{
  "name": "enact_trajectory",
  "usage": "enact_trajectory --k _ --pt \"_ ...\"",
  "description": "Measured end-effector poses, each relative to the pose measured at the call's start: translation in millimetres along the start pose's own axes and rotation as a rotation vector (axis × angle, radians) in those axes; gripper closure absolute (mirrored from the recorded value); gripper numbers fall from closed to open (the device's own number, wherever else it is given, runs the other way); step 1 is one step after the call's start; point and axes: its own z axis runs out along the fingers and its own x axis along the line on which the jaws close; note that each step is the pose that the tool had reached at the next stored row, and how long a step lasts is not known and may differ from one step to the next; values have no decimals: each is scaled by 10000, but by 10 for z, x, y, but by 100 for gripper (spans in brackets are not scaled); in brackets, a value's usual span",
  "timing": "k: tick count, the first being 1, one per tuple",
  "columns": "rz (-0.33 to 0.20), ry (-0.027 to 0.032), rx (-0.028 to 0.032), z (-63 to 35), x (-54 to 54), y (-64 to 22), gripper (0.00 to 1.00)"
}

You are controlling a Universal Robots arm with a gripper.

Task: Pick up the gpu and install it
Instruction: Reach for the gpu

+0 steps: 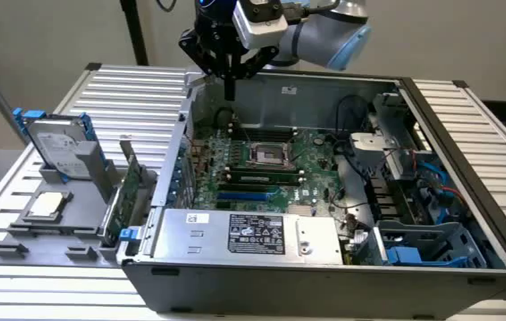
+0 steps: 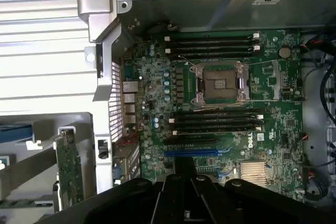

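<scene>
Above the far left corner of the open case [image 1: 324, 100], exterior view: the gripper [image 1: 229, 90] hangs with its fingers together, holding nothing. The gpu [image 1: 130, 190] stands on edge in a grey rack [image 1: 7, 237] just outside the case, on the exterior view's left, near a hard drive [image 1: 61, 144]. Wrist view: the closed fingers [image 2: 173, 195] are over the motherboard [image 2: 273, 129]; the gpu [image 2: 69, 169] is upright beside the case wall, apart from the gripper.

gpu [image 1: 130, 194] upright in rack [image 1: 21, 231], exterior view's left of case [image 1: 324, 287], hard drive [image 1: 57, 144] behind it, motherboard [image 1: 316, 157] inside case
</scene>
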Motion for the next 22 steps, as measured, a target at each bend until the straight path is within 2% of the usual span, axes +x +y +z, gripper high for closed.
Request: enact_trajectory --k 14,18,22 --pt "0 17 3 -1 2 -7 89" --pt "0 15 1 -6 79 -106 89" --pt "0 15 1 -12 224 -208 89"
